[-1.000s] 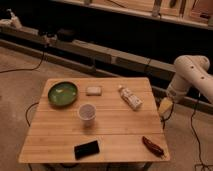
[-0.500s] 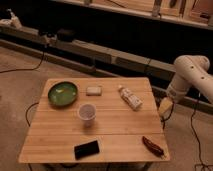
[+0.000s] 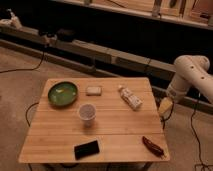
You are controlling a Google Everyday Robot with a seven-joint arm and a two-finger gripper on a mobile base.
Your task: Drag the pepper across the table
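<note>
No shift to report across the last second: same pose for the arm point(image 3: 190, 75) at the right of the frame, same hang for the gripper point(image 3: 165, 107) just off the right edge of the counter point(image 3: 115, 131), about level with the middle of that edge, fingers spread wide with nothing between them. Same lie for the pepper point(image 3: 153, 146) too, down at the lower right corner of the counter, close to both the front and right edges, well apart from the gripper and untouched. Same spots for the rest: green bowl point(image 3: 62, 93) at upper left, pale block point(image 3: 93, 90) just beside it, white tube point(image 3: 130, 97) right of centre, cup point(image 3: 87, 113) near the middle, dark phone point(image 3: 86, 149) along the front edge. Reads as a pause or a slow start rather than progress: no contact yet, drag not begun. Calls next, probably, for bringing the gripper down the frame and inward onto the pepper, then sliding it leftward across the planks. Worth watching: so near the corner, easy to nudge off the edge
</note>
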